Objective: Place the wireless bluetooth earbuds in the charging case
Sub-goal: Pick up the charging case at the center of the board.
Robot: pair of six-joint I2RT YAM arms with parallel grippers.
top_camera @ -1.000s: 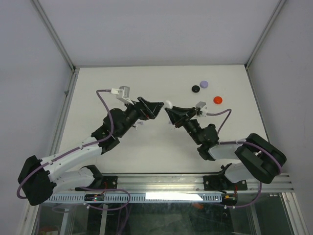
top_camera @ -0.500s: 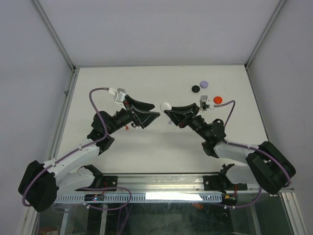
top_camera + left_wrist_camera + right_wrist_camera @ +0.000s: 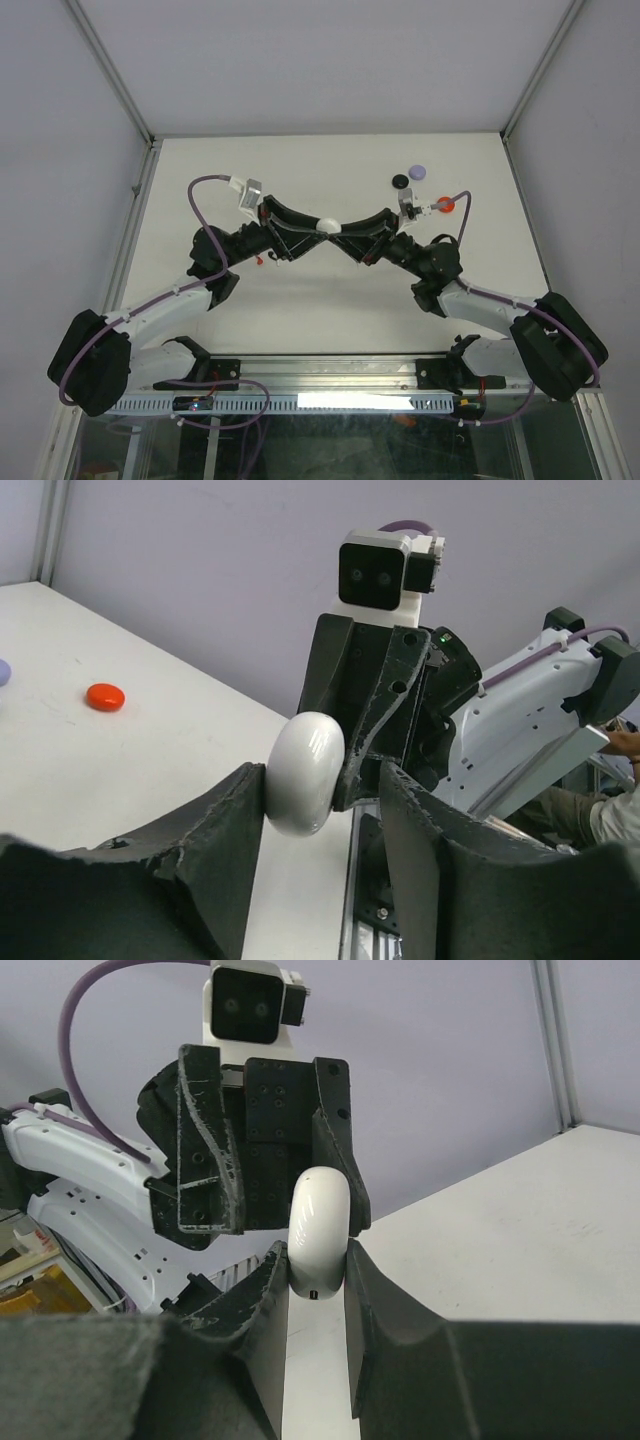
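Observation:
The white charging case [image 3: 327, 225] hangs closed above the table's middle, where both grippers meet. My right gripper [image 3: 338, 232] is shut on it; in the right wrist view both fingers of that gripper [image 3: 316, 1260] press the case [image 3: 320, 1225] at its sides. My left gripper [image 3: 318, 230] faces it with its jaws part open. In the left wrist view one finger of the left gripper [image 3: 325, 777] touches the case [image 3: 303, 772], and the other stands apart beside the right gripper's finger. A tiny red piece [image 3: 262, 258], seemingly an earbud, lies by the left arm.
Three coin-like discs lie at the back right: black [image 3: 401, 181], pale purple [image 3: 418, 172] and red [image 3: 445, 204]. The red disc [image 3: 105, 696] also shows in the left wrist view. Grey walls close in the table on three sides.
My left gripper has turned and narrowed its jaws around the case. The right gripper has shifted slightly left, still holding the case.

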